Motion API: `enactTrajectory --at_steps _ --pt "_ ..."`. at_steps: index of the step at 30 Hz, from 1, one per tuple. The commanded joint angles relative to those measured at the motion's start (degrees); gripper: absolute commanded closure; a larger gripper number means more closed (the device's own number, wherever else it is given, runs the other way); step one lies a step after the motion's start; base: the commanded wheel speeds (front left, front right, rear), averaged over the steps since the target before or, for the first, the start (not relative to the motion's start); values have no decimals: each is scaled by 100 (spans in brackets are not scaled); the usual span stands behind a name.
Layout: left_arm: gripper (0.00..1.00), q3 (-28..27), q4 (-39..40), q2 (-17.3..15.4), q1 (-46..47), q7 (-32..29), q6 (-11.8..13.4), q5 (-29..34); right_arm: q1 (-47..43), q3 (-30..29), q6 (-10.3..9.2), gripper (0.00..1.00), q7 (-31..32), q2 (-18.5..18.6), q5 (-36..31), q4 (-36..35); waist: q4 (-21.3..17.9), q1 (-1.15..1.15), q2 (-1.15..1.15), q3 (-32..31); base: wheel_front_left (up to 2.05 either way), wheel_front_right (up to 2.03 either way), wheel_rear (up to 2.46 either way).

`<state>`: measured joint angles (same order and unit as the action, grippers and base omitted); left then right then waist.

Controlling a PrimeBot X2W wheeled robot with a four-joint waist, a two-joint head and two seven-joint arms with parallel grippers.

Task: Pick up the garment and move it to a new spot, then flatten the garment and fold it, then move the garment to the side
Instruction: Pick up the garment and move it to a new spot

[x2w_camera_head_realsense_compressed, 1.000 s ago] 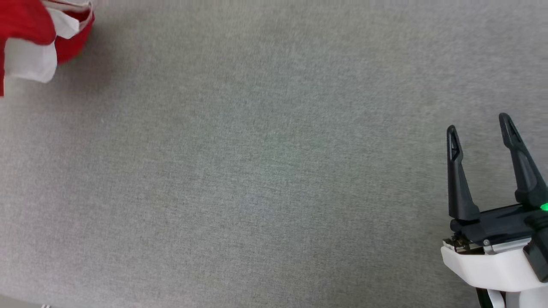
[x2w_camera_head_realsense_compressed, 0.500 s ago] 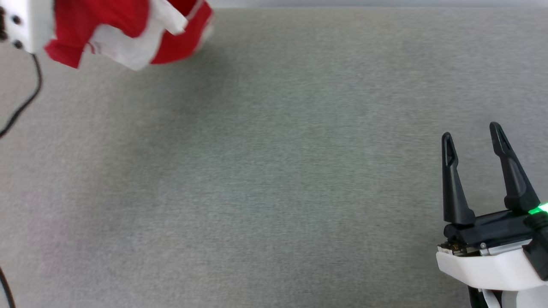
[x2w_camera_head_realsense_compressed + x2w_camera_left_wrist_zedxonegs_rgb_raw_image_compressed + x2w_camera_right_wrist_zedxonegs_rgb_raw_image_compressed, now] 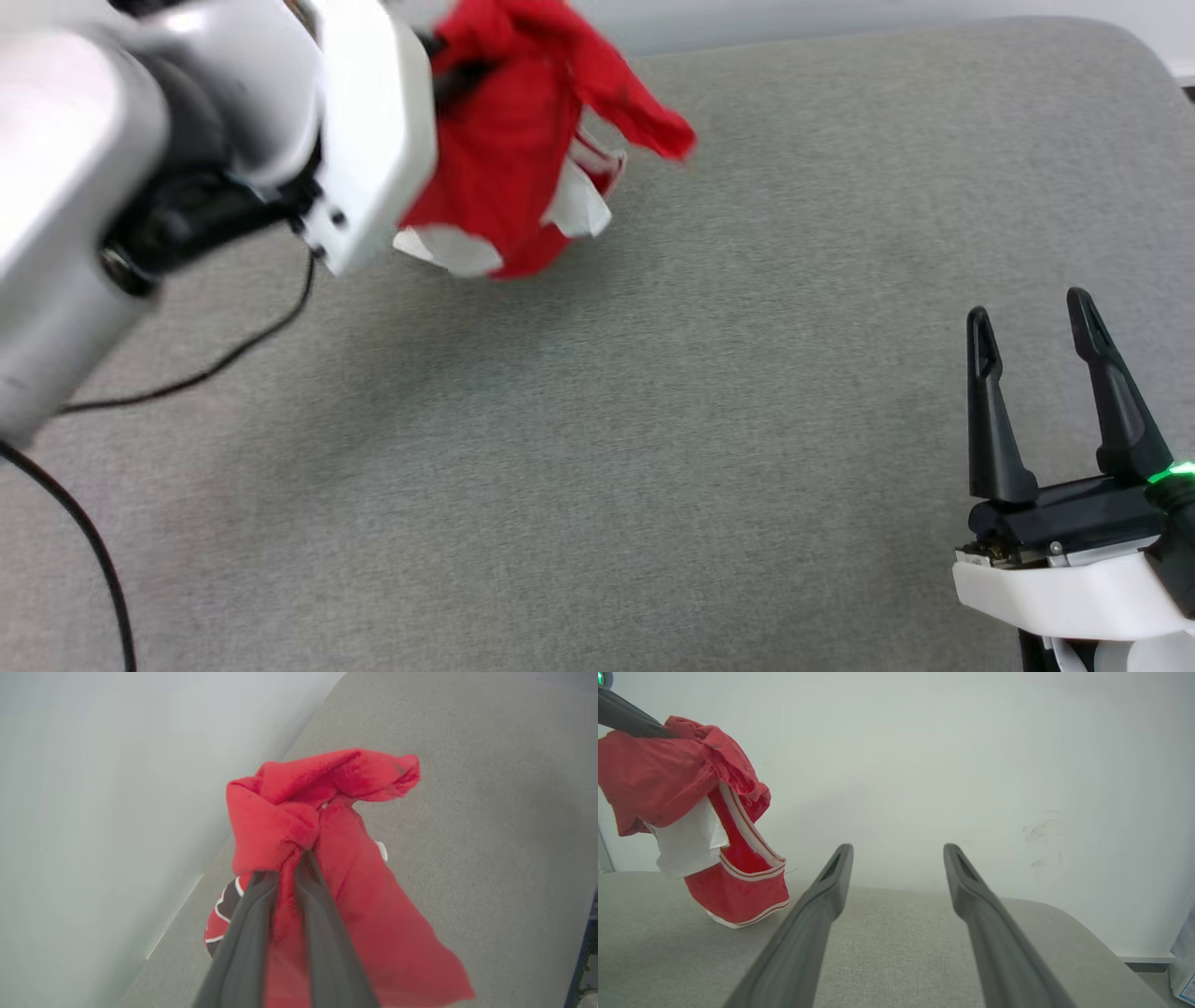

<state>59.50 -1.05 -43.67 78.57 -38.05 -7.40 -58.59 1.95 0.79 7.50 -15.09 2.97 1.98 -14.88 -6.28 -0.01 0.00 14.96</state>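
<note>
Clearly, the left wrist view shows the left gripper (image 3: 299, 856) pinched on a red bunch of the garment (image 3: 355, 891). The right wrist view adds white sleeve and striped trim dangling over the grey fabric surface (image 3: 901, 952). The right gripper (image 3: 1028, 306) is spread and empty, well apart.

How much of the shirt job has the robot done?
Picking up looks done: the left claw is shut on the bunched red shirt, hanging over the grey surface. In hand: getting it to a new spot. Flattening, folding and moving aside remain; the right claw is open.
</note>
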Motion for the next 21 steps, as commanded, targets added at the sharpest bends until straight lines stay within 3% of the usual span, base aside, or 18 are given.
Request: enactTrajectory --at_steps 1,11,21 --pt "100 139 9 23 -157 66 3 23 -53 16 -2 0 -12 -16 47 7 -104 1 0 -7 0 0 0" --pt "100 1153 -164 492 -1255 615 2 -125 27 -4 -2 0 -12 -15 -18 31 -111 1 0 200 0 0 0" --pt "100 1389 -935 1317 -2388 523 2 88 147 79 -2 0 -12 -15 -45 144 -62 1 0 412 0 0 0"
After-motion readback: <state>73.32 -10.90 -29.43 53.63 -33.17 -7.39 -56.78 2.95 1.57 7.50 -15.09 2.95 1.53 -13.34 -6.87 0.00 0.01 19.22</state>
